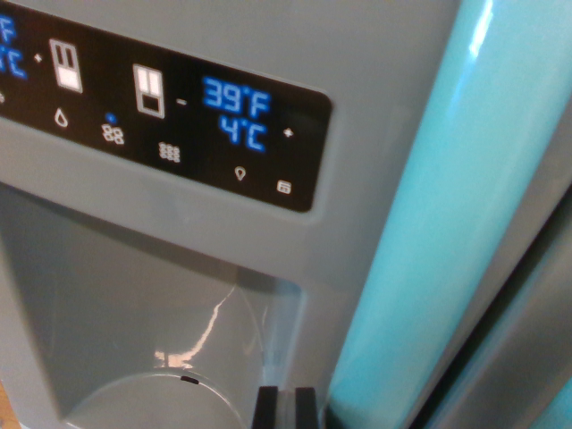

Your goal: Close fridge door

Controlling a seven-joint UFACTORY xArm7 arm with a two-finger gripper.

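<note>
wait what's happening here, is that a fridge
Yes. The wrist camera is close up against a fridge door, looking at its black control panel, which reads 39°F and 4°C. Below it is the recessed dispenser bay, and a glossy vertical handle runs down the wrist view's right. Only the gripper tips show at the bottom edge, close together and holding nothing visible. Whether the door is fully shut cannot be told from here.

A sliver of tan floor at lower left — bright glare overhead.
</note>
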